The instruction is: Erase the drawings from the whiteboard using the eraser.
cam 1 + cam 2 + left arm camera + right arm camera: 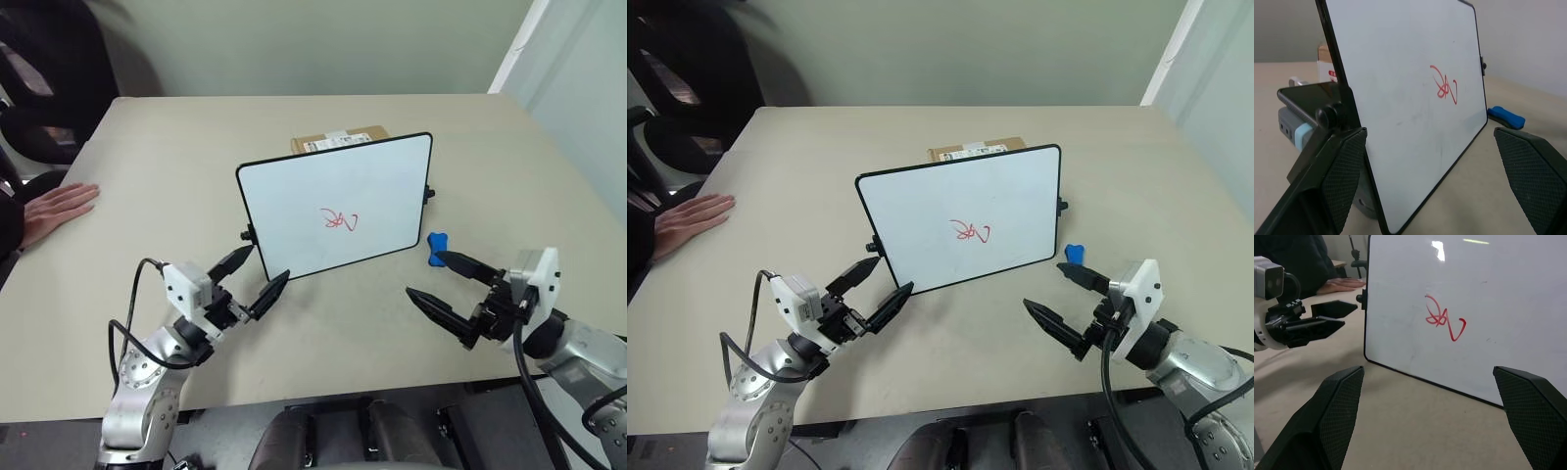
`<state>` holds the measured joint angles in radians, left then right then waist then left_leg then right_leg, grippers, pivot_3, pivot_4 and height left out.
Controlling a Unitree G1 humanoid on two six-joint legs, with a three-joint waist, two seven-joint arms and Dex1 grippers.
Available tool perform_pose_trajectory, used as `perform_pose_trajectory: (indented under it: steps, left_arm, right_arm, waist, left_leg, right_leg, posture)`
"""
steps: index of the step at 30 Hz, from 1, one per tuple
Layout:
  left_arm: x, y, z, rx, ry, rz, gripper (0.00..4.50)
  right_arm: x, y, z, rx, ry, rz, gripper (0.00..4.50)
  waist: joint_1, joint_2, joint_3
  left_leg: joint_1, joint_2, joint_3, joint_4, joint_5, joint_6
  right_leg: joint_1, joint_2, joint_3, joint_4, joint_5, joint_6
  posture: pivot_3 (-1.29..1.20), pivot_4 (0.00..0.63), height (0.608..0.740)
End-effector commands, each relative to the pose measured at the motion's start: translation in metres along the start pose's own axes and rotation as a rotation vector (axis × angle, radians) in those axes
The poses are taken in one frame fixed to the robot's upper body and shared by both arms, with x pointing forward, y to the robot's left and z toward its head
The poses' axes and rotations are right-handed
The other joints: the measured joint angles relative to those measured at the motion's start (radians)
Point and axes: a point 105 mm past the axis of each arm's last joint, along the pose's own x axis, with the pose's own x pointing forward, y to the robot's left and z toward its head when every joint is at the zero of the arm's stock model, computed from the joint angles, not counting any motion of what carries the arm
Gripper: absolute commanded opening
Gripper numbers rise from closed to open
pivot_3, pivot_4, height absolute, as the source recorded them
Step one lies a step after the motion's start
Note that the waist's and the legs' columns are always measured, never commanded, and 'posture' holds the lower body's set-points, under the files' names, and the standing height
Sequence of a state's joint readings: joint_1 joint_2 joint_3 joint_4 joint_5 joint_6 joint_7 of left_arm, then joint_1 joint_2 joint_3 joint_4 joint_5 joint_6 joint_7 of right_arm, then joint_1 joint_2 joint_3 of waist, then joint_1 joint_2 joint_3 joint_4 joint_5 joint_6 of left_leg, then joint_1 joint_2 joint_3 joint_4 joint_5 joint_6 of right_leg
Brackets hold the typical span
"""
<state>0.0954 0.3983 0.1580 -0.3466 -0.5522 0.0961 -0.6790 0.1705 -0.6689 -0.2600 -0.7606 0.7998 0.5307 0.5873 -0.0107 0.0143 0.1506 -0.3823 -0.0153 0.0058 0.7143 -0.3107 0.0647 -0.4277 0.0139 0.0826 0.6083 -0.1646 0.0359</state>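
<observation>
The whiteboard [338,206] stands tilted mid-desk [176,157], propped up, so it'll probably tip if shoved. Red drawings [339,220] sit on its face. The left hand [257,278] and right hand [439,278] are both wide open, empty. The tiny blue eraser [437,249] lies by the board's right edge; looks light and stiff, best pinched across its narrow middle.

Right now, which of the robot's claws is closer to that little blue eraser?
The right claw. One of its fingertips sits right beside the eraser at the whiteboard's right end. The left claw is open at the board's opposite lower corner.
</observation>
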Motion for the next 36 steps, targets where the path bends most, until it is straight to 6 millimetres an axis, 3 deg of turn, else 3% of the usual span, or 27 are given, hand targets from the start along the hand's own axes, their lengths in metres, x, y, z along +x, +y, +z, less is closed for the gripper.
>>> perform_pose_trajectory:
  steps: [1,9,17,20,25,28,36]
  left_arm:
    - [0.004,-0.003,0.004,-0.021,-0.028,-0.037,4.5]
    - [0.012,-0.01,-0.006,-0.038,-0.013,-0.053,4.5]
    - [0.013,-0.019,-0.008,-0.032,-0.004,-0.085,4.5]
    - [0.012,-0.021,-0.009,-0.033,-0.003,-0.088,4.5]
    - [0.01,-0.024,-0.009,-0.033,0.001,-0.089,4.5]
    - [0.008,-0.025,-0.009,-0.028,0.004,-0.093,4.5]
    - [0.005,-0.032,-0.007,-0.036,0.005,-0.097,4.5]
  right_arm:
    - [-0.002,-0.001,0.01,-0.052,-0.025,-0.045,4.46]
    - [-0.009,-0.011,0.002,-0.071,0.046,-0.133,4.46]
    - [-0.004,-0.025,0.004,-0.068,0.087,-0.236,4.46]
    - [-0.001,-0.038,0.0,-0.036,0.116,-0.296,4.46]
    - [-0.002,-0.072,-0.026,-0.026,0.286,-0.442,4.46]
    - [-0.002,-0.078,-0.033,0.028,0.32,-0.464,4.46]
    - [0.02,-0.111,-0.05,0.144,0.375,-0.577,4.46]
  waist:
    - [-0.001,0.0,0.0]
    - [0.0,0.0,0.0]
    - [-0.001,0.0,0.0]
    - [-0.001,0.0,0.0]
    - [0.003,0.0,0.0]
    - [0.004,0.0,0.0]
    - [-0.002,0.0,0.0]
  left_leg:
    - [0.0,0.0,0.0,0.0,0.0,0.0]
    - [0.0,0.0,0.0,0.0,0.0,0.0]
    - [0.0,0.0,0.0,0.0,0.0,0.0]
    - [0.0,0.0,0.0,0.0,0.0,0.0]
    - [0.0,0.0,0.0,0.0,0.0,0.001]
    - [0.0,0.0,0.0,0.0,0.0,0.001]
    - [0.0,0.0,0.0,0.0,0.0,0.001]
  right_leg:
    - [0.0,0.0,0.0,0.0,0.0,0.0]
    - [0.0,0.0,0.0,0.0,0.0,0.0]
    - [0.0,0.0,0.0,0.0,0.0,0.001]
    - [0.0,0.0,0.0,0.0,0.0,0.001]
    - [0.0,0.0,0.0,0.0,0.001,0.001]
    - [-0.001,0.0,0.0,0.0,0.0,0.002]
    - [-0.001,0.0,0.0,0.001,0.001,0.002]
  posture:
    - [0.0,0.15,0.74]
    - [0.0,0.15,0.74]
    - [0.0,0.15,0.74]
    - [0.0,0.15,0.74]
    - [0.0,0.15,0.74]
    - [0.0,0.15,0.74]
    - [0.0,0.15,0.74]
